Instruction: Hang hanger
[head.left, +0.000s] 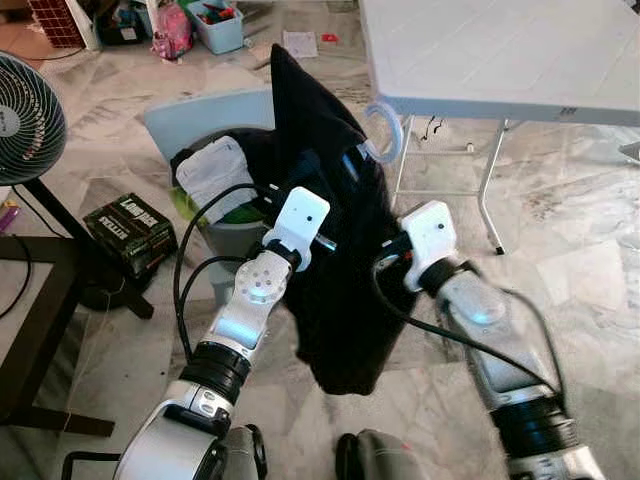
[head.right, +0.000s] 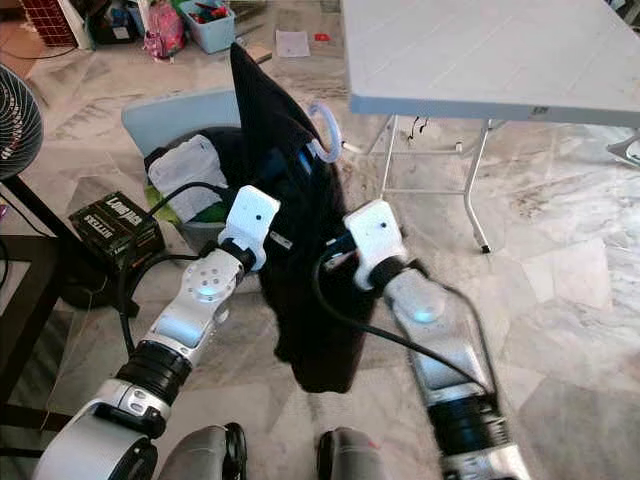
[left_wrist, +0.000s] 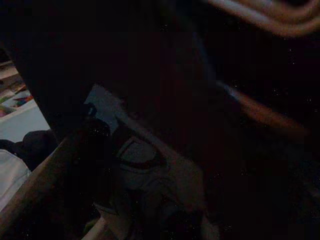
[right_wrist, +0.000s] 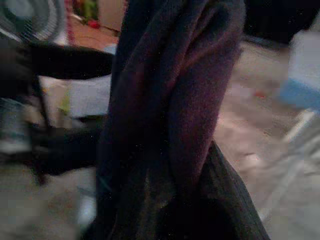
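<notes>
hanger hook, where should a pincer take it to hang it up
Best guess: grip the neck just below the pale curved hook, where it comes out of the black garment, coming in from the robot's side. That leaves the open curve free to catch a rail. The cloth drapes over the rest of the hanger, so lower down a pincer would likely pinch fabric, not frame.

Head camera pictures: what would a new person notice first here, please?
First, the black garment on a pale hanger, held up between the left gripper and right gripper in mid-scene. Behind it stands a laundry basket with clothes. A white folding table is at the upper right, a fan at far left.
</notes>
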